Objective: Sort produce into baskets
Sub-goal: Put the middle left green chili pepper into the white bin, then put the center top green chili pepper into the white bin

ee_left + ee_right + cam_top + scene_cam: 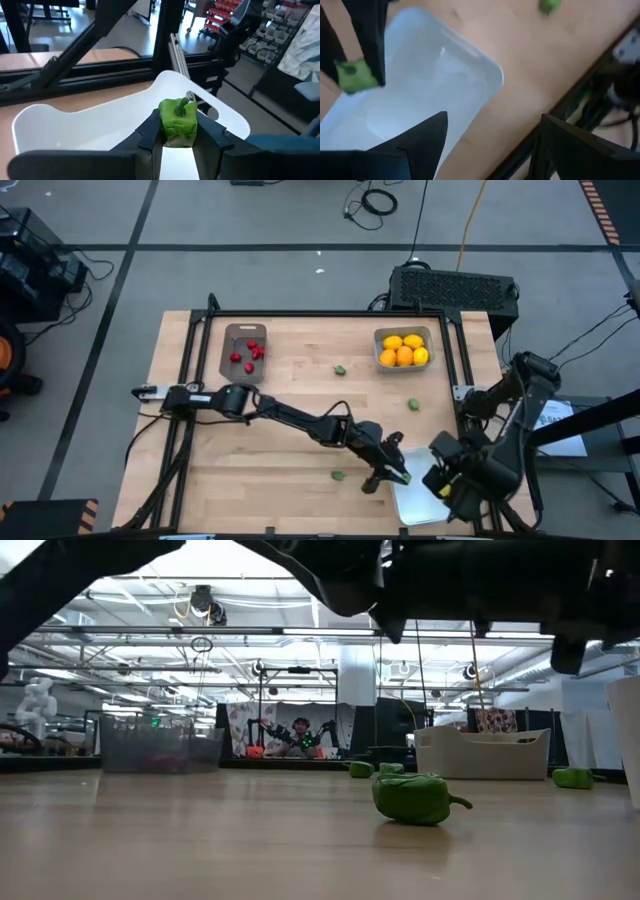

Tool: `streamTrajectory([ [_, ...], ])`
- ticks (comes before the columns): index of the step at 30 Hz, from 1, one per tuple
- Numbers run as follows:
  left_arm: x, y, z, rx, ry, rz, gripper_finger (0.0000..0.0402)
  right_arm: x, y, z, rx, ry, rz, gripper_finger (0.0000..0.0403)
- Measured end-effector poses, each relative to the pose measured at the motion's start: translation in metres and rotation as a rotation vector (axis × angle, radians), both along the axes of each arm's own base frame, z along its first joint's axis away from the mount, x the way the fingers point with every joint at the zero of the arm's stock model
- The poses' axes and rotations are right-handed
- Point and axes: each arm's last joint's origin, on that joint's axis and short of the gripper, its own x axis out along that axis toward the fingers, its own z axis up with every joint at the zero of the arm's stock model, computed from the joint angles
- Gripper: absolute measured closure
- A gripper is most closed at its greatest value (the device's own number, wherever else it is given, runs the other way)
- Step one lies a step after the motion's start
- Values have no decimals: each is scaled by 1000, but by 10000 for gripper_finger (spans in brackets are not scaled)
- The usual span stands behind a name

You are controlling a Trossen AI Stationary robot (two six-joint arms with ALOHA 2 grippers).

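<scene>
Green produce is only partly sorted: one green piece (178, 122) is pinched in the closed left gripper (400, 476) over the white basket (412, 498) at lower right, three (340, 369) are left on the table, while the wide-open right gripper (446, 483) waits alongside.

The wooden table (290, 415) has a black frame along its edges. On it, toward the far left, lies a brown-grey tray (243, 351) holding small red pieces (250, 354). Toward the far right lies a light tray (403, 348) filled with yellow and orange citrus fruits (404, 350). At the near right corner lies a white tray (415, 498), partly hidden under the arms. Three green pieces lie loose on the bare wood: one (340, 369) between the two far trays, one (413, 405) nearer the right edge, and one (338, 475) toward the near edge, just left of the white tray.
</scene>
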Motion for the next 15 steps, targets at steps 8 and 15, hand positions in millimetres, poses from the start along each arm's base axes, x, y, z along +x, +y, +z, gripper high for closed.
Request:
streamTrajectory([
  [8, 4, 0, 5, 137, -82, 33, 262, -14, 10, 0, 18, -32, -91, 94],
  [15, 7, 12, 11, 184, 11, 41, 199, -15, 10, 0, 13, -37, -89, 94],
])
